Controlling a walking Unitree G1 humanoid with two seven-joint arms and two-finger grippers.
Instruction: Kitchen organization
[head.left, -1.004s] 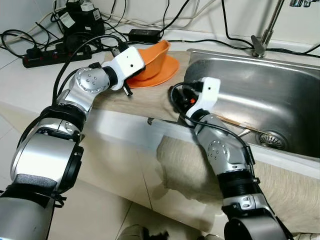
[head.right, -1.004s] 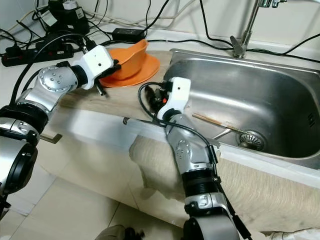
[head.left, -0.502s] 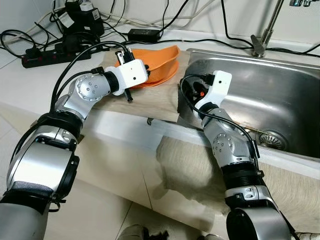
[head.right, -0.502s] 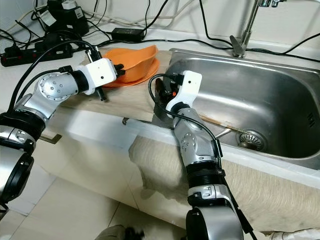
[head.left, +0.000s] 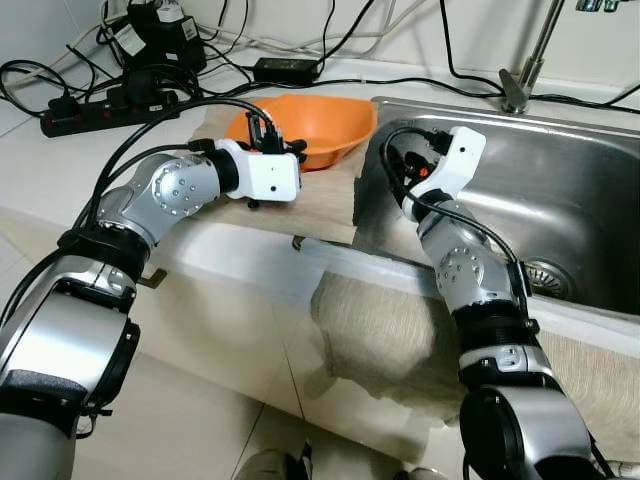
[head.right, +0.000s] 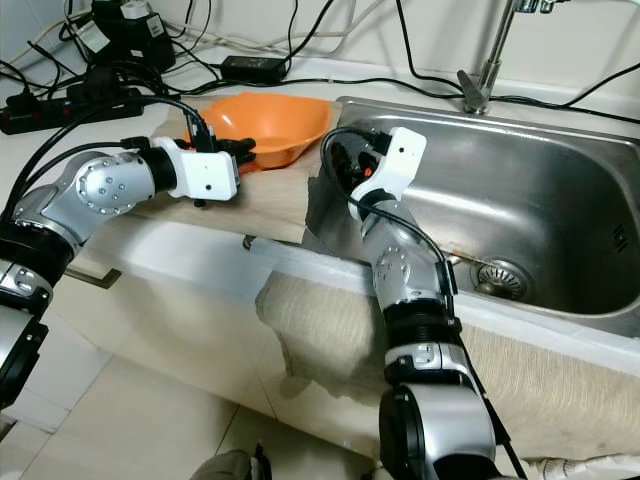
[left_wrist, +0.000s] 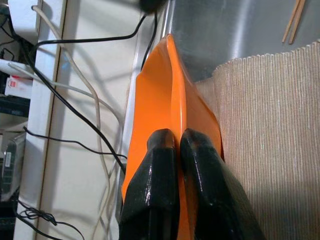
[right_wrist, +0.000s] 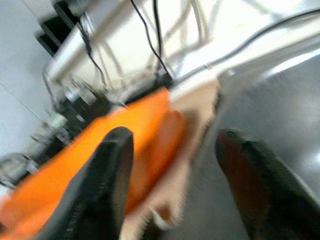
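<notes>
An orange bowl (head.left: 318, 124) sits upright on the beige mat (head.left: 310, 200) left of the steel sink (head.left: 570, 190). My left gripper (head.left: 265, 135) is at the bowl's near-left rim, and in the left wrist view its fingers (left_wrist: 162, 150) are shut on the orange rim (left_wrist: 172, 95). My right gripper (head.left: 400, 165) hovers over the sink's left edge, just right of the bowl and pointing at it. The right wrist view shows this gripper (right_wrist: 175, 150) open, with the blurred bowl (right_wrist: 125, 145) ahead.
A power strip (head.left: 100, 105), adapters and many black cables lie on the counter behind the bowl. The faucet (head.left: 525, 70) stands behind the sink. Chopsticks (left_wrist: 295, 17) lie in the basin. A beige cloth (head.left: 370, 330) hangs over the counter front.
The left gripper has lowered the bowl from tilted to upright and shifted it toward the sink. The right gripper has risen from the counter edge to the sink's left rim.
</notes>
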